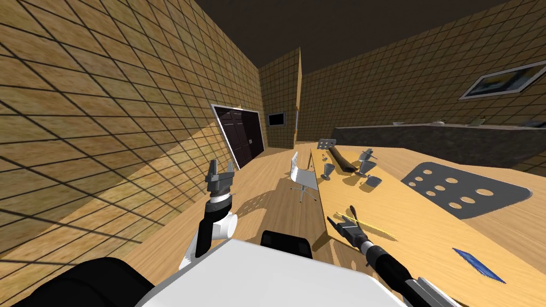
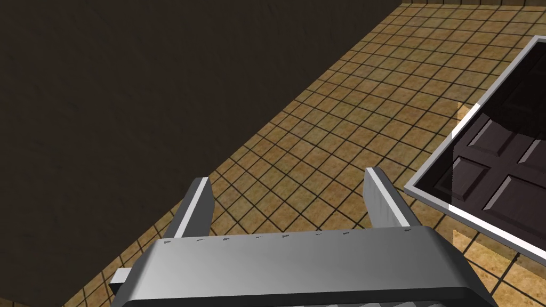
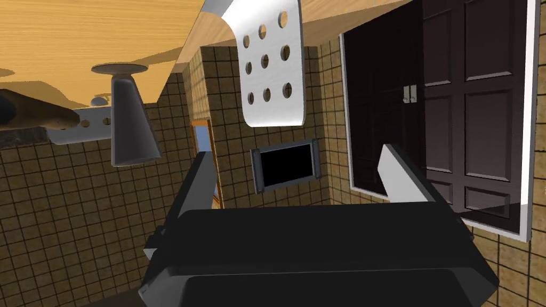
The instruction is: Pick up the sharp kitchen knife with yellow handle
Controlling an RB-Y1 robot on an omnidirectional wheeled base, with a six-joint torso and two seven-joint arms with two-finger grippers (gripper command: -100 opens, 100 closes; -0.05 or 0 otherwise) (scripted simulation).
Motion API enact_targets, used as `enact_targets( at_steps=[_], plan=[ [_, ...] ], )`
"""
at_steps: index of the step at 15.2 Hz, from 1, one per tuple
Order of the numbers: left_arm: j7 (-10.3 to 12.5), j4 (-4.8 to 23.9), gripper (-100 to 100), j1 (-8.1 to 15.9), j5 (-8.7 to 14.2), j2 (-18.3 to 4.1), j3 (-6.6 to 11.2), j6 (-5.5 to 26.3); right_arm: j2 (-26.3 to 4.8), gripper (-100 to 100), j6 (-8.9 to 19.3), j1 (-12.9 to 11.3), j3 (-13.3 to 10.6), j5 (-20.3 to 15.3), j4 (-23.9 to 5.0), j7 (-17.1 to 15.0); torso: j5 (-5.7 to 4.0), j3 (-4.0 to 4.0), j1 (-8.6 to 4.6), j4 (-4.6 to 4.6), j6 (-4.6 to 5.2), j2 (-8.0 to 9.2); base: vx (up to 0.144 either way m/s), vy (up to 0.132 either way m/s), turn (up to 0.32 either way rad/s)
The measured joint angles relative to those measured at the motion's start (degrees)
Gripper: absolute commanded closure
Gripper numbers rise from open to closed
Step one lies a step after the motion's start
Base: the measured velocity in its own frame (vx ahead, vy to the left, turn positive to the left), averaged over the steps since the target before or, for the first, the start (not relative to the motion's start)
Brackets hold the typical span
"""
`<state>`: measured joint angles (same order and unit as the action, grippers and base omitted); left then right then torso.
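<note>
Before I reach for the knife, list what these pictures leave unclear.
Head view: the knife is only a thin yellow streak on the table; blade and handle are too thin to tell apart.
Head view: whether the right gripper touches the knife is too small to judge.
Head view: the blue flat thing on the table is too small to identify.
</note>
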<state>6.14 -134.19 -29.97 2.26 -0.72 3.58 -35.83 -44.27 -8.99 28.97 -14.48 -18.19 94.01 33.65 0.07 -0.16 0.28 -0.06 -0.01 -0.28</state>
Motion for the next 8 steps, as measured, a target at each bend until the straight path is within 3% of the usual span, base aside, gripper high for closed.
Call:
enact_targets(
  at_steps=[8],
  plan=[
    [0.00,0.00,0,0.00,0.00,0.00,0.00,0.00,-6.28,-100,6.61,-0.15,-4.49,-4.80,-6.35,8.12,-0.04,0.02,-0.19,0.01,0.01,0.05,0.101,0.020,0.100]
  ],
)
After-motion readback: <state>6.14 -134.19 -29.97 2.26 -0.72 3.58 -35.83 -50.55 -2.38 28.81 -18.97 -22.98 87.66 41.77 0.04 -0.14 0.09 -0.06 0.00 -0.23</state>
